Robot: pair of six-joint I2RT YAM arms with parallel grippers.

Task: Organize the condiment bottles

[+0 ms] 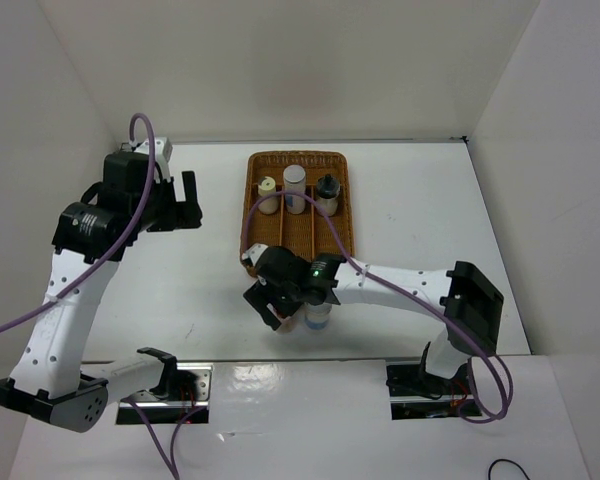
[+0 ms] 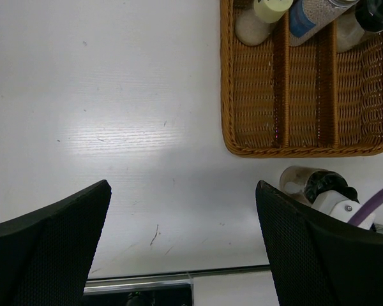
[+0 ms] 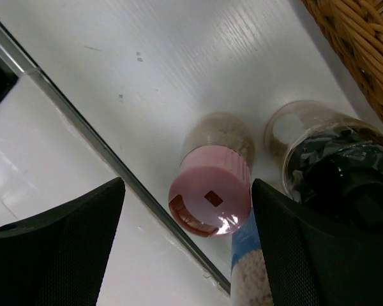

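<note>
A wicker basket [image 1: 252, 205] holds three condiment bottles at its far end: cream-capped [image 1: 268, 190], white-capped [image 1: 295, 180] and black-capped [image 1: 327, 190]. My right gripper [image 1: 277, 303] hangs low just in front of the basket, open. In the right wrist view, the right gripper [image 3: 188, 191] has a pink-capped bottle [image 3: 210, 197] standing upright between its spread fingers. A black-capped bottle [image 3: 338, 178] and a blue-labelled bottle [image 3: 255, 268] stand right beside the pink one. The blue-labelled bottle also shows in the top view [image 1: 318, 318]. My left gripper [image 1: 187, 203] is open and empty, left of the basket.
The table's front edge with a metal strip [image 3: 83, 127] runs close by the pink-capped bottle. In the left wrist view, the basket [image 2: 306, 150] lies at the upper right, its near half unfilled, with bare table under the left gripper [image 2: 182, 210]. White walls enclose the table.
</note>
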